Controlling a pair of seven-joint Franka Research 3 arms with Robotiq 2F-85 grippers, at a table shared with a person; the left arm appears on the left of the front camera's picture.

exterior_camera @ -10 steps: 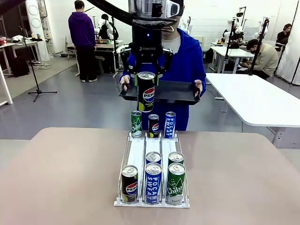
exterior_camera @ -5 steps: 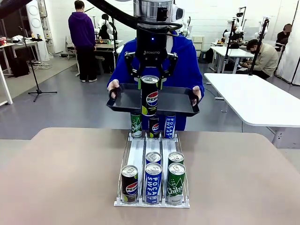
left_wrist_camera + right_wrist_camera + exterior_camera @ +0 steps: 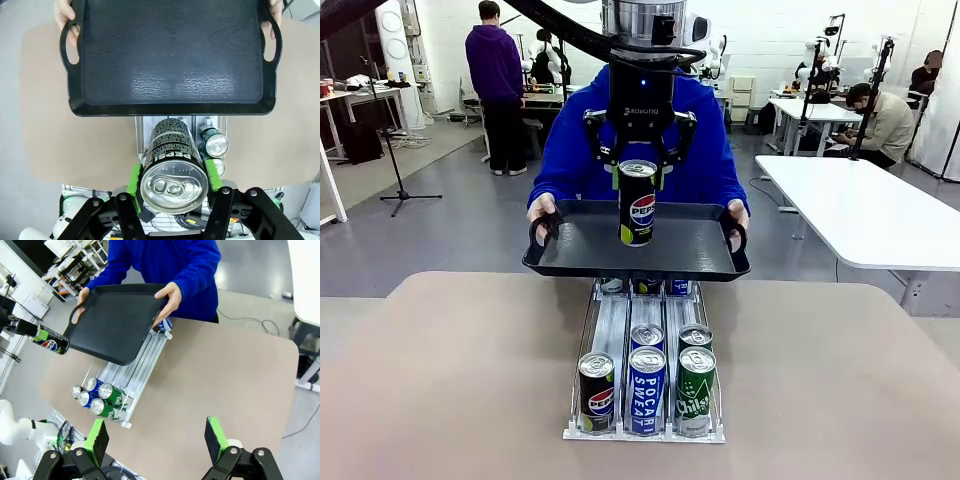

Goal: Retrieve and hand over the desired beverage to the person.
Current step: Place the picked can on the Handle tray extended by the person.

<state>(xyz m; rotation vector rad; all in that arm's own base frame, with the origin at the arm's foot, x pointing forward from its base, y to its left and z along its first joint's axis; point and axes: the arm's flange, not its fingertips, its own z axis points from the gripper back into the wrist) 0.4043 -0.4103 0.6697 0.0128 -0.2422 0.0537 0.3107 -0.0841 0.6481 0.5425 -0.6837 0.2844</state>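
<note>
My left fingers (image 3: 134,179) pinch the Pepsi can (image 3: 637,203) by its upper sides – a good hold, I judge, for a smooth, thin-walled, likely full can – just off the 6 o'clock edge of the tray (image 3: 700,250) that the person (image 3: 705,150) holds over the tabletop's (image 3: 440,380) 12 o'clock side; my right fingers (image 3: 98,440) are spread.

Bright, even overhead room light fills every view, leaving only faint, soft shadows on the rounded beige bench (image 3: 840,380). In the left wrist view a pale sheen lies across the black textured plastic tray (image 3: 175,85), and the silver lid of the black Pepsi can (image 3: 173,184) glints. Both wrist views bow at the edges, curving the bench's outline.
</note>
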